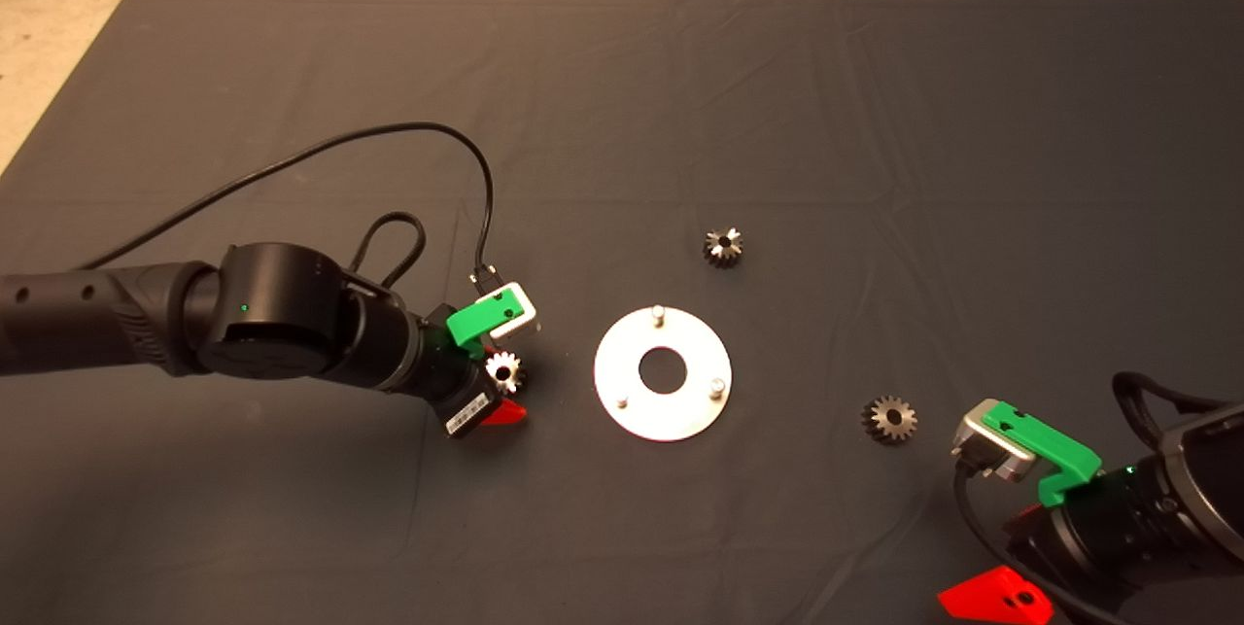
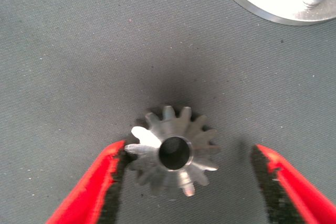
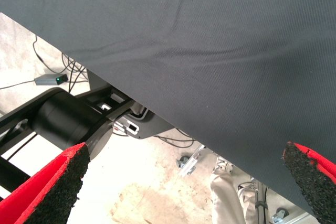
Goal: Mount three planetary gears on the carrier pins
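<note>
The mat (image 1: 777, 100) is dark grey cloth, matt, finely woven and lightly creased. The round plate (image 1: 663, 373) near its middle is bright smooth metal with a dull sheen, and its three pins (image 1: 658, 314) are polished silver metal. The gear (image 2: 173, 150) between the left gripper's (image 2: 188, 182) spread fingers (image 2: 92, 190) is shiny bare metal with glinting teeth; the two other gears (image 1: 724, 246) look darker and duller. The fingers are glossy red plastic faced with rough, grainy black pads (image 3: 65, 182). The arm (image 1: 272, 314) shells are smooth black plastic.
</note>
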Available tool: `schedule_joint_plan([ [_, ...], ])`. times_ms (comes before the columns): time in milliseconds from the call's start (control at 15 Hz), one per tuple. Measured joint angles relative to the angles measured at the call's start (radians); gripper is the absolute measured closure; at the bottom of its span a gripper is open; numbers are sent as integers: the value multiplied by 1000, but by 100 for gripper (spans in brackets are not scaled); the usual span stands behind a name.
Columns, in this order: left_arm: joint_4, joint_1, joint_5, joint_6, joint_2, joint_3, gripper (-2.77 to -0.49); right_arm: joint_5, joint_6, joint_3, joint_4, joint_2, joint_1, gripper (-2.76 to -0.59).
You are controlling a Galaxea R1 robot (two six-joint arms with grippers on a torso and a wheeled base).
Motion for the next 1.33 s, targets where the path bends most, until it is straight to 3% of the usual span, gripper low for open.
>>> schedule_joint_plan([
  [267,0,0,-10,0,0,0,-138,0,0,0,7,0,0,-275],
  [600,1,1,-16,1,0,0,-138,0,0,0,14,0,0,-275],
  [800,26,18,-22,2,0,0,-138,0,0,0,15,0,0,-275],
  [933,27,19,-27,3,0,0,-137,0,0,0,17,0,1,-275],
  [1067,27,19,-28,23,0,0,-123,0,0,0,17,0,1,-275],
  [1333,29,25,-32,31,0,0,-122,0,0,0,17,0,1,-275],
])
